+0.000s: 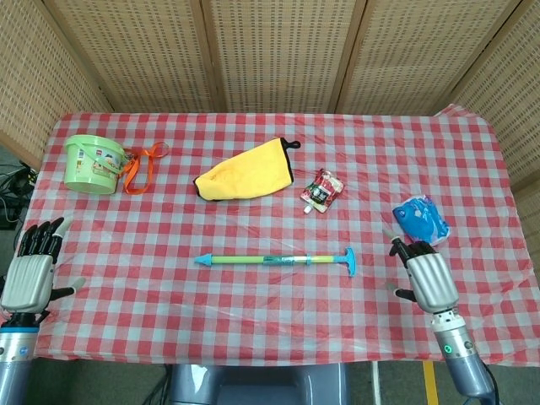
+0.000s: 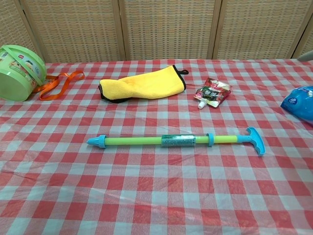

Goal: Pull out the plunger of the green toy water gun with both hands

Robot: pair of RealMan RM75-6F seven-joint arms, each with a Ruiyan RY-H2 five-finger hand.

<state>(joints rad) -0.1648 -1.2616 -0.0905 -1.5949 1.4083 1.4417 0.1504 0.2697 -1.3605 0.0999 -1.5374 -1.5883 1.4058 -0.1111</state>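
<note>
The green toy water gun (image 1: 261, 259) (image 2: 161, 141) lies flat across the middle of the checked table, blue nozzle to the left and blue T-shaped plunger handle (image 1: 349, 261) (image 2: 256, 140) to the right. My left hand (image 1: 32, 268) hovers at the table's front left edge, fingers spread, holding nothing. My right hand (image 1: 428, 277) hangs at the front right, a little right of the plunger handle, fingers apart and empty. Only a fingertip of my right hand shows in the chest view.
A green bucket (image 1: 91, 163) with an orange ribbon (image 1: 141, 164) stands at the back left. A yellow cloth (image 1: 247, 171) and a small red pouch (image 1: 321, 191) lie behind the water gun. A blue bag (image 1: 423, 218) lies just beyond my right hand.
</note>
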